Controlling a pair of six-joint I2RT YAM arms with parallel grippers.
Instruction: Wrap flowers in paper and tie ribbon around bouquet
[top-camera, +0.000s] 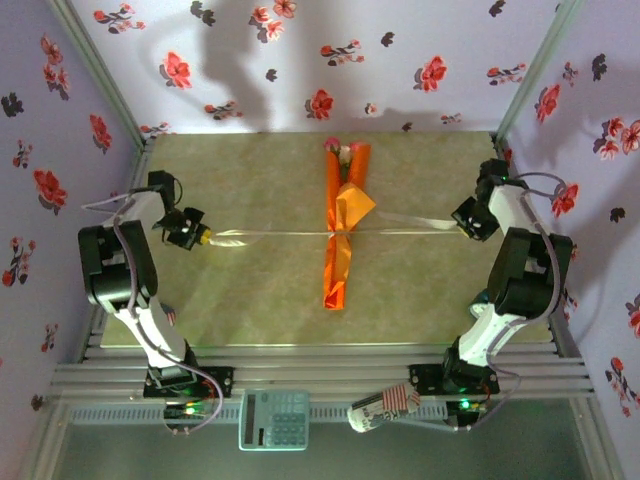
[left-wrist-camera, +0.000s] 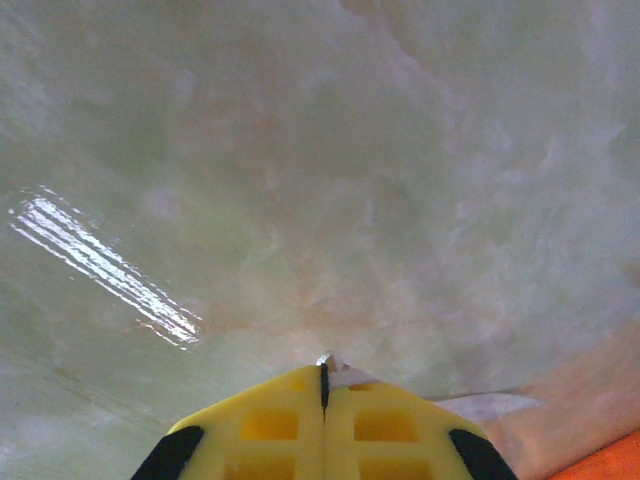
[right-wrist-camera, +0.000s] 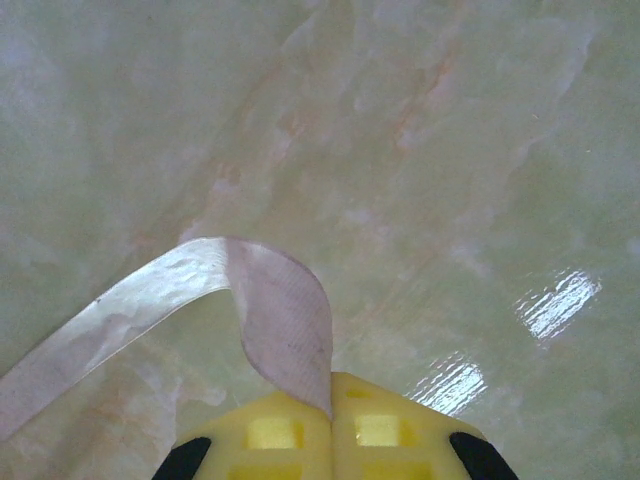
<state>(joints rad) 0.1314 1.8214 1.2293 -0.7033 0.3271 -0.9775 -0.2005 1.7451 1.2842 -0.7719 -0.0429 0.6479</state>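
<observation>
The left gripper (top-camera: 203, 237) is pressed fully closed on one end of the ribbon (top-camera: 270, 235), its yellow fingertips (left-wrist-camera: 290, 420) meeting with no gap in the left wrist view and a sliver of the cream strip poking out between them. The right gripper (top-camera: 463, 222) is likewise clamped tight on the other end; in the right wrist view the translucent band (right-wrist-camera: 275, 320) leaves the closed tips, curls over and trails away to the lower left above the table. From above, the ribbon runs in a nearly straight line from one gripper to the other across the marbled green table (top-camera: 230, 300), crossing the bouquet (top-camera: 337, 275) about halfway along its length, where it looks cinched around the cone. The bouquet lies lengthwise in the middle of the table, narrow end toward the arms, and the flowers (top-camera: 338, 149) show as pink and cream heads at its far end near the back wall. A fold of the orange paper (top-camera: 356, 206) flares out to the right just above the ribbon line. Both grippers sit well apart from the bouquet, one on each side
</observation>
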